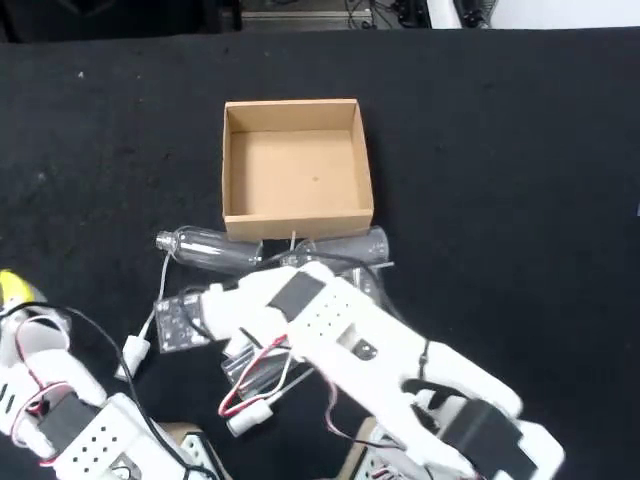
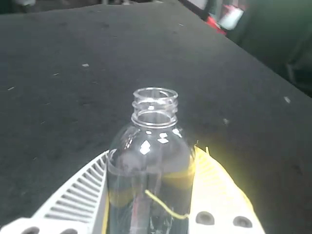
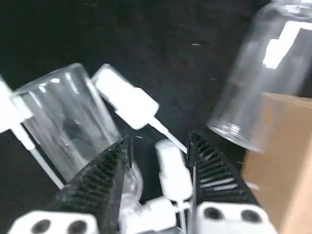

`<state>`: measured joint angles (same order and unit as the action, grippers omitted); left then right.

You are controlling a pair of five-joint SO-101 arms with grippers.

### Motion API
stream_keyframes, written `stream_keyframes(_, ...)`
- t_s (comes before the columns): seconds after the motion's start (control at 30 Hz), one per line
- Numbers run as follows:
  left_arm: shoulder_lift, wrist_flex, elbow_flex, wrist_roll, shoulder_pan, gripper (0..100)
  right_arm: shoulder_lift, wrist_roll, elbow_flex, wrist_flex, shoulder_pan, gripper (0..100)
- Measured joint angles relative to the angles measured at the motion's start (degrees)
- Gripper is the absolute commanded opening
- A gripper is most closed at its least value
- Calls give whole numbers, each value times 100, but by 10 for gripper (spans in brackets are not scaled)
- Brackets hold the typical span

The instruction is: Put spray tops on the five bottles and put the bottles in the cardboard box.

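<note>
Left gripper clamped my uncapped clear bottle, neck free for capping; right gripper gaped around a white spray top.

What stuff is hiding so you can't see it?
High view: the right arm covers things, so the bottles cannot be counted.
Left wrist view: the edge cuts off the held bottle low down.
Right wrist view: blur hides whether the right tool touches the spray top.

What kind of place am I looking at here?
Likely a robotics lab bench: a black table, a white robot arm with bare wiring, and a cardboard box with clear bottles beside it.
</note>
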<state>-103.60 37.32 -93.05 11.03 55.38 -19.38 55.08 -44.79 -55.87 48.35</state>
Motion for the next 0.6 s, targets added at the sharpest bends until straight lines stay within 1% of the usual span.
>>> stream_keyframes(0.17, 0, 0, 0, 325, 387, 33, 730, 0, 211, 202, 70, 173)
stream_keyframes(0.4, 0, 26, 0, 378, 404, 33, 1424, 0, 686, 237, 70, 174)
stream_keyframes(0.6, 0, 26, 0, 378, 404, 33, 1626, 18, 818, 334, 70, 175)
